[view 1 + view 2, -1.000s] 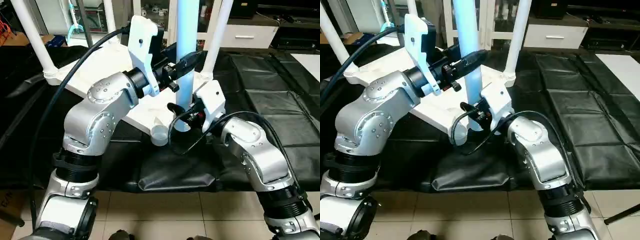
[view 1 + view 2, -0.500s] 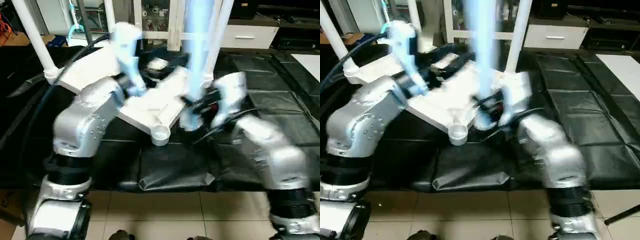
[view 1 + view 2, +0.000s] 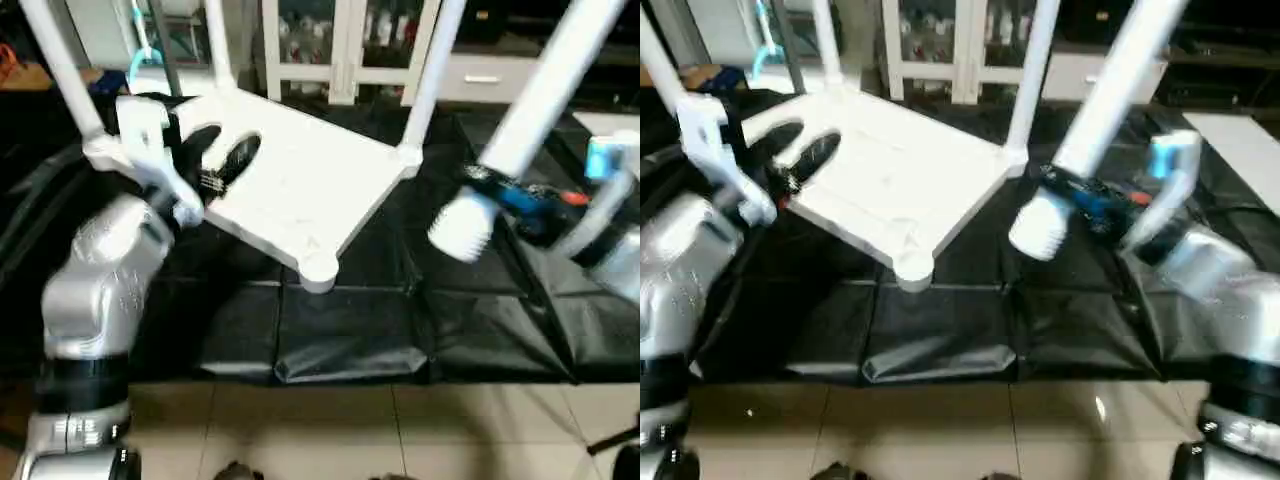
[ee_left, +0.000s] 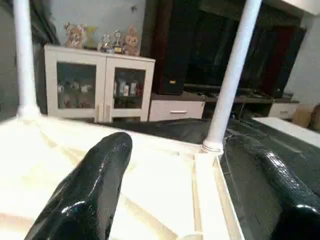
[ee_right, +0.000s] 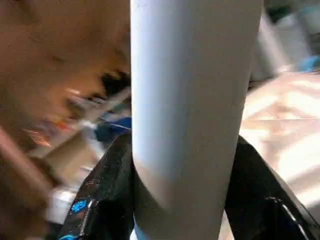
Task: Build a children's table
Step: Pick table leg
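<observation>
The right gripper [image 3: 500,192] is seen on the right side of the head views, and its two black fingers [image 5: 107,185] are pressed against both sides of a white tube leg [image 3: 530,110], so it is clamped on this leg. The leg is held tilted, with its thick ribbed end [image 3: 460,226] pointing down and toward the table top and its thin end rising up to the right edge of the scene. This lower end is kept in the air above the black mat [image 3: 350,330], well apart from the near corner socket [image 3: 318,268], which stands open. The left gripper [image 3: 220,160] is seen on the left, over the underside of the white table top [image 3: 300,180]. Its fingers [image 4: 95,185] are spread apart and nothing is held between them; whether they touch the plastic cannot be told. The table top is laid upside down on the mat, between the two arms and a little nearer to the left one. Three other legs are already standing upright in its corner sockets: one at the left corner [image 3: 62,70], one at the far corner [image 3: 218,45] and one at the right corner [image 3: 428,75]. Behind the table a white glass-door cabinet [image 4: 97,90] is seen.
</observation>
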